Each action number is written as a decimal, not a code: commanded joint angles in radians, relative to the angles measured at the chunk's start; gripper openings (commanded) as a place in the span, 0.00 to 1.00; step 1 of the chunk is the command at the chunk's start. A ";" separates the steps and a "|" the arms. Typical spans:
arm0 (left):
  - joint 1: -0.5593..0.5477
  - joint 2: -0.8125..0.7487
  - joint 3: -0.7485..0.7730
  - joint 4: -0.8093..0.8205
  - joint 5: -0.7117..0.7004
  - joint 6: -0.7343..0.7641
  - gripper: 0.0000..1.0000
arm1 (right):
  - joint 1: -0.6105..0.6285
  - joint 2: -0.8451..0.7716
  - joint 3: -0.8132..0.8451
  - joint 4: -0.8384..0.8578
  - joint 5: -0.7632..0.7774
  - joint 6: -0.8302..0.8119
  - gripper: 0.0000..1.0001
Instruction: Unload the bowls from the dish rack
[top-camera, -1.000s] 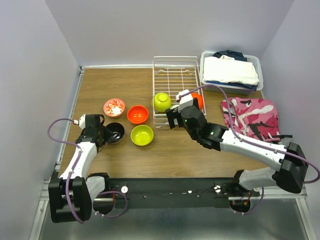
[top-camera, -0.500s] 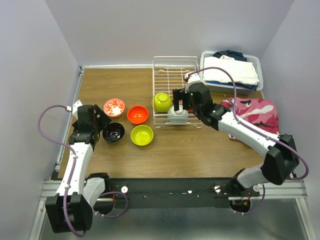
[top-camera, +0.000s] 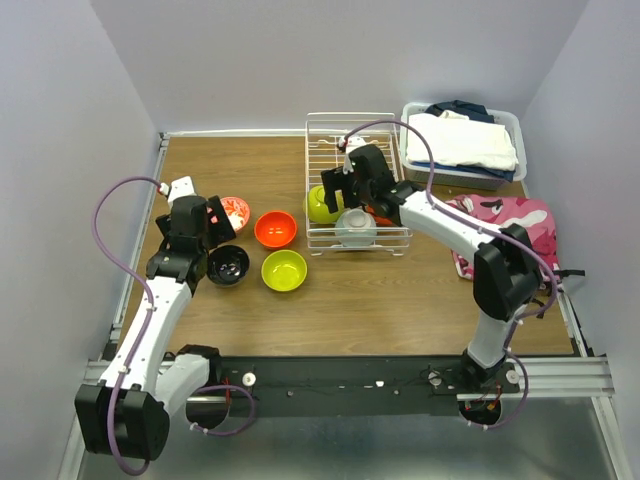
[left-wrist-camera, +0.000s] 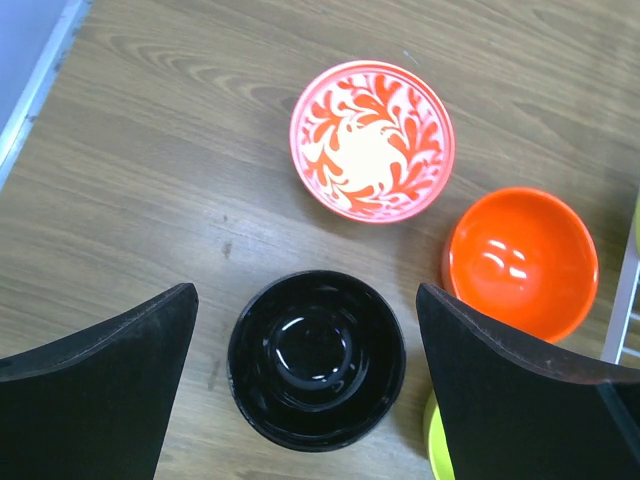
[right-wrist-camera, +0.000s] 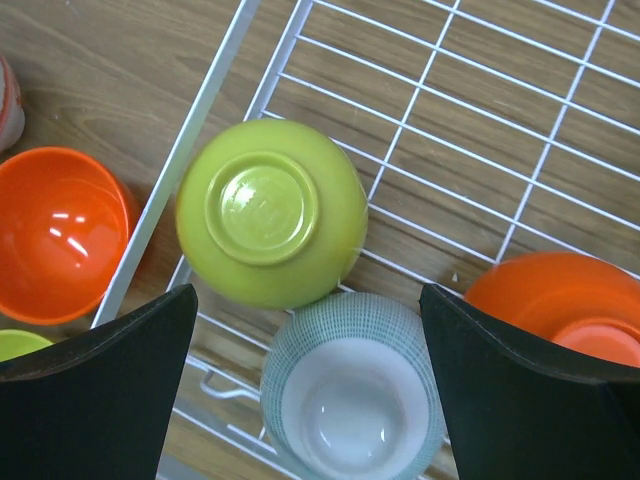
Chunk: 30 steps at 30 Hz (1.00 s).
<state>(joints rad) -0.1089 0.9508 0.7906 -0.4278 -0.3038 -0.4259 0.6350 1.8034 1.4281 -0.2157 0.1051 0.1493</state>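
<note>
The white wire dish rack (top-camera: 350, 150) holds an upturned lime-green bowl (top-camera: 322, 204), a pale blue bowl (top-camera: 356, 228) and an orange bowl (right-wrist-camera: 565, 300). My right gripper (top-camera: 352, 198) hovers open above them. In its wrist view the pale blue bowl (right-wrist-camera: 355, 400) sits between the fingers (right-wrist-camera: 110, 390), beside the lime-green bowl (right-wrist-camera: 270, 215). On the table stand a white-and-red bowl (top-camera: 234, 209), an orange bowl (top-camera: 275, 229), a lime-green bowl (top-camera: 284, 270) and a dark bowl (top-camera: 229, 265). My left gripper (top-camera: 207, 240) is open above the dark bowl (left-wrist-camera: 317, 360), not touching it.
A grey bin of folded clothes (top-camera: 460, 140) stands to the right of the rack, with a pink camouflage cloth (top-camera: 500, 225) in front of it. Bare wooden table (top-camera: 210, 170) lies to the far left. Walls close in on both sides.
My left gripper opened, let go of the dark bowl and rose above it. My right arm swung from the rack's front edge to above the bowls inside it.
</note>
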 joint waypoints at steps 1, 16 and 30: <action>-0.044 0.000 -0.002 -0.002 -0.049 0.038 0.99 | -0.015 0.095 0.089 -0.040 -0.051 0.013 1.00; -0.075 -0.018 -0.008 -0.005 -0.066 0.047 0.99 | -0.104 0.226 0.186 -0.067 0.028 -0.005 0.99; -0.078 -0.023 -0.011 -0.002 -0.049 0.047 0.99 | -0.063 0.142 0.206 -0.112 0.056 -0.336 0.98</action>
<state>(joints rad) -0.1810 0.9474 0.7906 -0.4358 -0.3370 -0.3882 0.5243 1.9926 1.6188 -0.2943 0.1295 -0.0021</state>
